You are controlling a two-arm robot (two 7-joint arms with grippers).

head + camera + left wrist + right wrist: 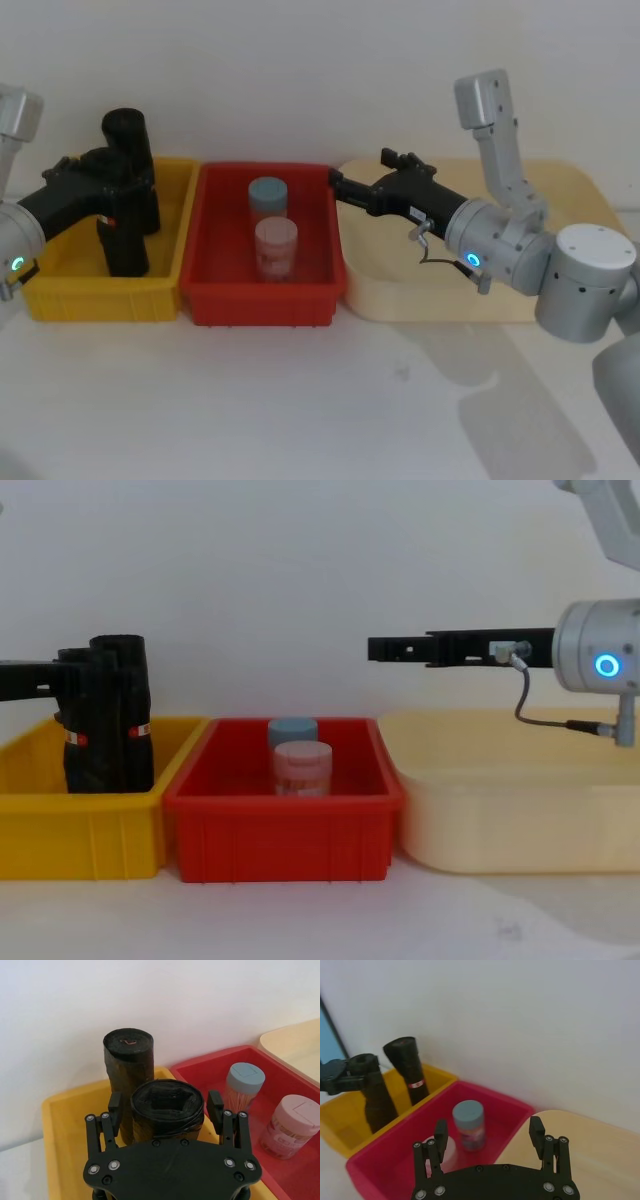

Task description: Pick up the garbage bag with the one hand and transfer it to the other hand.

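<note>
The left gripper (165, 1102), on the arm with the green ring, reaches in from 9 o'clock over the yellow bin (60, 300); its jaws stand apart, one finger (215, 1107) on each side of the upper end of the garbage bag (128, 250); one finger sits just beside the plastic, a small gap shows at the other, so the roll is flanked and not clamped. The bag stands on end inside the yellow bin, its base on the bin floor, with a small red band on its side; a second roll (126, 135) stands just behind it at 12 o'clock, close against it and reaching higher in the head view. The red bin (260, 300) sits just beside the yellow one at its 3 o'clock; inside it are a pink-lidded jar (276, 245) and, at that jar's 12 o'clock, a blue-lidded jar (267, 192), both upright. A beige tray (560, 200) lies against the red bin at its 3 o'clock; all three containers rest on the white counter (300, 400). The right gripper (488, 1127), on the arm with the blue ring, hangs in the air well above the red bin's 3 o'clock edge, level and pointing toward 9 o'clock; its jaws are apart with nothing between them; it is well apart from the bag.
</note>
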